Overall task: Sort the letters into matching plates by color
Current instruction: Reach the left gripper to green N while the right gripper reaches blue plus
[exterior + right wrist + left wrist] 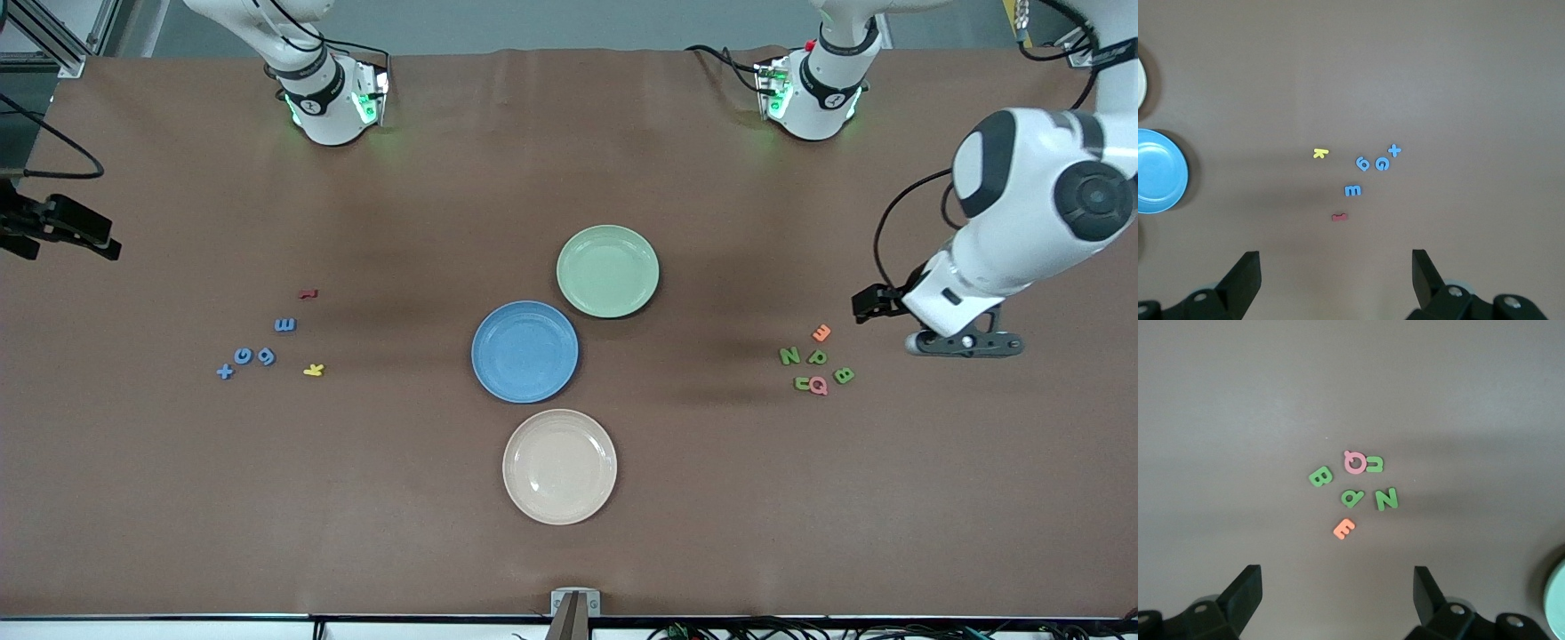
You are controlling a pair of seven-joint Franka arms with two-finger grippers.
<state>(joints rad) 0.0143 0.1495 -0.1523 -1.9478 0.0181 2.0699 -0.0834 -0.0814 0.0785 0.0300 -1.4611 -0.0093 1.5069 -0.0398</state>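
Over the green letters (1358,483) at the left arm's end of the worktop, our left gripper (1338,587) hovers open; the right gripper (1336,267), open too, overlooks the blue letters (1371,167). All three plates (524,351) sit empty mid-worktop, so we judge a first pinch comes next, avoiding pink and orange neighbours.

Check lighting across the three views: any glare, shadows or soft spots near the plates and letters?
Front view: soft highlights on the cream plate and blue plate, broad arm shadows on the brown table. Left wrist view: a dim shadow band crosses the green letters; edges soft. Right wrist view: blue letters evenly lit, blue plate's rim glossy.
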